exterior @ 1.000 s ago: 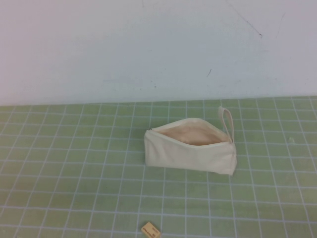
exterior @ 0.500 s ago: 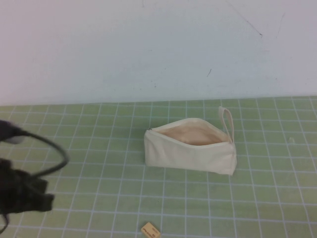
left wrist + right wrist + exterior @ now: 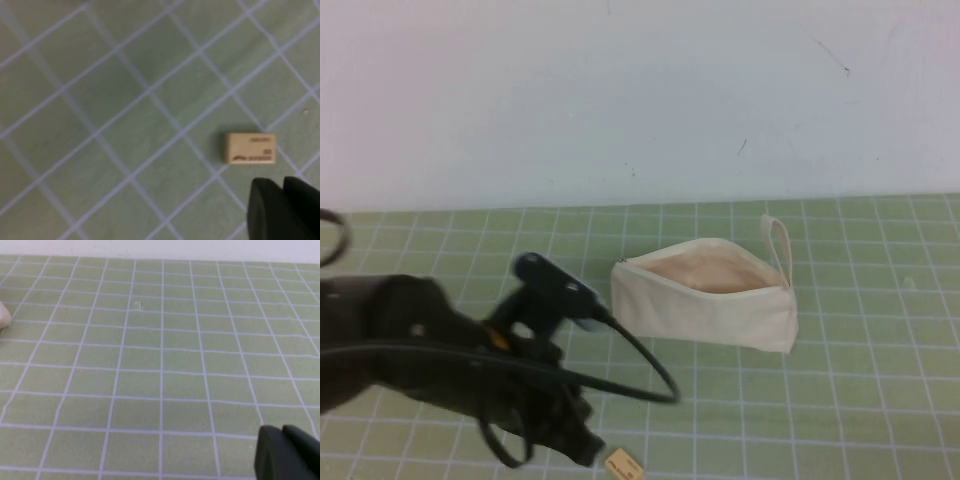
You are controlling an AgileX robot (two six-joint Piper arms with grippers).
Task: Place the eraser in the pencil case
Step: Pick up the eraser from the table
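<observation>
The tan eraser (image 3: 624, 465) lies flat on the green grid mat at the front edge of the high view. It also shows in the left wrist view (image 3: 250, 148), dark print up. The cream pencil case (image 3: 705, 298) lies behind it at the middle right, zip open, beige lining showing, loop strap at its right end. My left gripper (image 3: 588, 450) hangs just left of the eraser. In the left wrist view the left gripper (image 3: 284, 187) is shut, empty and close beside the eraser, not touching it. My right gripper (image 3: 282, 432) is shut and empty over bare mat, outside the high view.
The green grid mat (image 3: 860, 400) covers the table up to a white wall (image 3: 640, 90) at the back. The left arm's black cable (image 3: 640, 365) loops over the mat in front of the pouch. A cream patch (image 3: 2, 317) sits at the right wrist view's edge.
The left arm has swung in from the left edge of the high view toward the front middle, ending beside the eraser. The pouch and the eraser have not moved.
</observation>
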